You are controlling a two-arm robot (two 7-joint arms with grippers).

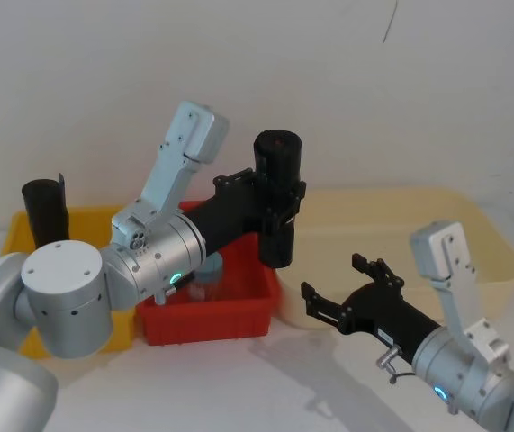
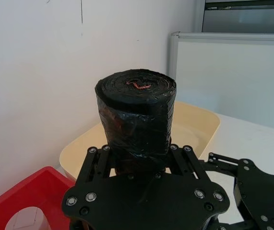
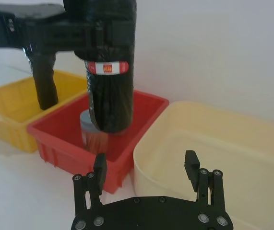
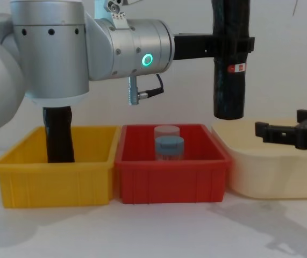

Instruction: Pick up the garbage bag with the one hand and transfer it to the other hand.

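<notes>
The garbage bag [image 1: 277,198], a tall glossy black roll with a small red-and-white label [image 3: 107,67], hangs upright in the air above the right end of the red bin [image 1: 211,319]. My left gripper [image 1: 285,202] is shut on its upper half, with fingers on both sides [image 4: 234,45]. From the left wrist I look down on the roll's top [image 2: 136,115]. My right gripper [image 1: 333,274] is open and holds nothing. It sits lower and to the right, over the cream tub [image 4: 271,166], apart from the bag [image 3: 109,86].
The red bin [image 4: 169,177] holds a blue-lidded jar [image 4: 169,146] and a clear jar [image 4: 166,131] behind it. A yellow bin [image 4: 51,177] on the left holds a plain black roll [image 4: 59,134]. A white wall stands close behind.
</notes>
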